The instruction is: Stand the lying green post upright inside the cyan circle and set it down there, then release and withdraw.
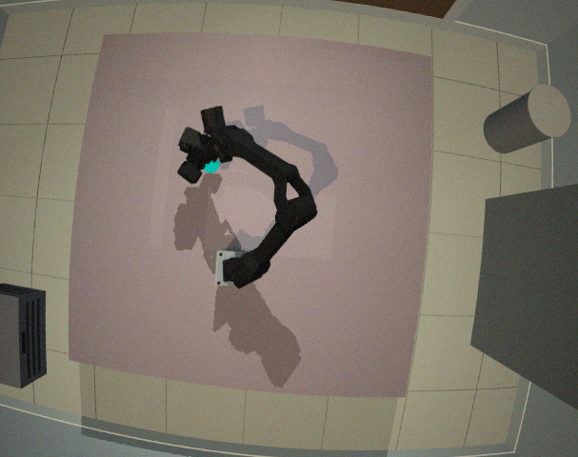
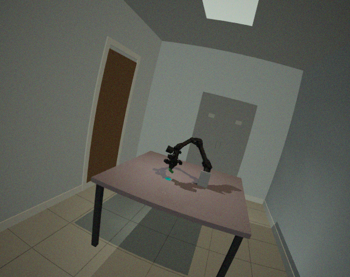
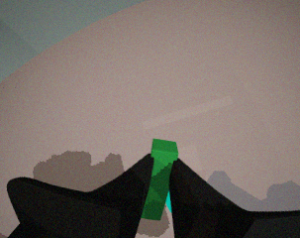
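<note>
Gripper (image 3: pixel 160 193) was clamped on the green post (image 3: pixel 161 174) near one end; post appeared small, rigid, light; smooth faces judged slip-prone.
</note>
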Action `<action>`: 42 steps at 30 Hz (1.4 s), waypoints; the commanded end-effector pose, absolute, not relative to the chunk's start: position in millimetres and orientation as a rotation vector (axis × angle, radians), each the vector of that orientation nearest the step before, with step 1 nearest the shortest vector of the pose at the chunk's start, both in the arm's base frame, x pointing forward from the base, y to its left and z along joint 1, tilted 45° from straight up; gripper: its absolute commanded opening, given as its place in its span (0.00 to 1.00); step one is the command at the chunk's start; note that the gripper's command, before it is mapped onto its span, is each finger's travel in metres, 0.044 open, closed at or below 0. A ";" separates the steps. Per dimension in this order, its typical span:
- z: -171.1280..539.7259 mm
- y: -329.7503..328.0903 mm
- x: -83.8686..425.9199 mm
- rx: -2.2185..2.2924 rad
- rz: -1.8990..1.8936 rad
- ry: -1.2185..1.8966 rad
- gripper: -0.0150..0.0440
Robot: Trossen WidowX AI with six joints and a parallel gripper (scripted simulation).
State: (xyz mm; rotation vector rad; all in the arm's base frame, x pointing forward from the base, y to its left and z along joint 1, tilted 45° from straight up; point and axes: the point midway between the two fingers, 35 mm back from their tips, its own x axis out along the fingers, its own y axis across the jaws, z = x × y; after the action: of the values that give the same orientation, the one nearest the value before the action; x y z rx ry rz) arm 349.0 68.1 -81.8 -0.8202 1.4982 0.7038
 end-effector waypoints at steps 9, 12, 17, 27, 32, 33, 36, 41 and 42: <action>-82.5 67.3 346.7 -0.778 0.754 1.425 0.29; -82.3 67.1 346.9 -0.768 0.765 1.405 0.29; -81.8 66.7 347.2 -0.753 0.781 1.371 0.29; -80.1 65.9 347.7 -0.728 0.812 1.300 0.29; -78.9 65.4 347.9 -0.717 0.826 1.263 0.29; -78.6 65.3 348.0 -0.715 0.829 1.255 0.29; -77.7 65.1 348.0 -0.709 0.837 1.233 0.29; -76.1 64.6 348.2 -0.700 0.850 1.195 0.29; -75.8 64.5 348.2 -0.698 0.852 1.187 0.29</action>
State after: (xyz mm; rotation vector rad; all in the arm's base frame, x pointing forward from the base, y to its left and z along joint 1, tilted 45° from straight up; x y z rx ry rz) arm 351.1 64.3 -76.1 -0.7050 1.2076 0.8373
